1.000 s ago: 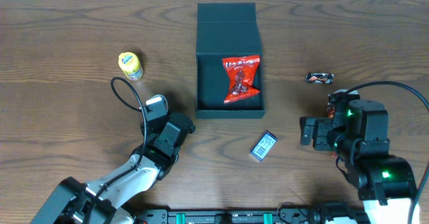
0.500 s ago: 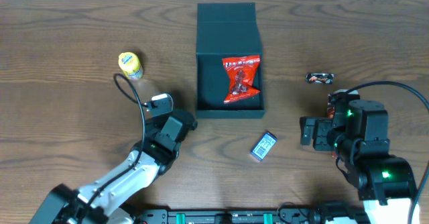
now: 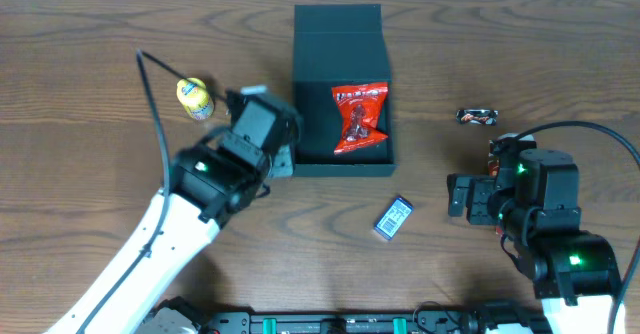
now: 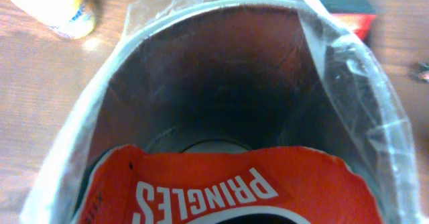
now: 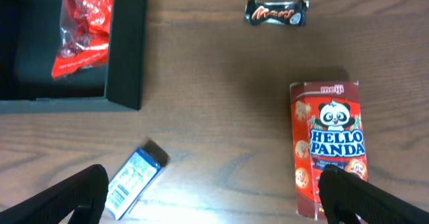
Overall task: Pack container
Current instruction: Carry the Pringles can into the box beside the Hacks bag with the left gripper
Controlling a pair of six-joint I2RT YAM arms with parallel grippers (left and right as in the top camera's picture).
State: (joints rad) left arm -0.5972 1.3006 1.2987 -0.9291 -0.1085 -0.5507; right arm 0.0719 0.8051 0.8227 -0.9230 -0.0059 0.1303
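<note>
Container: the dark teal-black matte square cardboard box [image 3: 300, 124] is sitting mid-table toward the far edge of the brown wooden table [image 3: 90, 44]. Its hinged flap lid [image 3: 338, 22] is lying open on the far side.
Inside the container: one crinkled red foil snack packet [image 3: 360, 119] is lying toward the right wall.
Overhead view only: both arms are showing at once. The left arm [image 3: 200, 174] is reaching up to the container's left wall, and the right arm [image 3: 545, 209] is sitting well apart at the right.
Left wrist view only: a round red-and-white Pringles can [image 4: 214, 117], silver-sided with a clear plastic rim, is filling nearly the whole picture. From overhead the arm is hiding it.
Right wrist view only: the red Hello Panda cardboard biscuit box [image 5: 328, 150] is showing almost in full. From overhead it is showing only as a red sliver by the arm.
Left gripper [image 3: 280, 149]: its jaws are clamped on the can, holding it.
Right gripper [image 5: 213, 177]: its jaws are standing wide apart over bare table, holding nothing. One finger is overlapping the biscuit box's lower corner in the picture, and contact cannot be told.
Loose items: one small yellow rounded item [image 3: 194, 97] is lying left of the container, one dark Mars bar [image 3: 476, 117] right of it, and one blue-and-white packet [image 3: 393, 217] in front of it.
Count: one container, six snack items, two arms.
</note>
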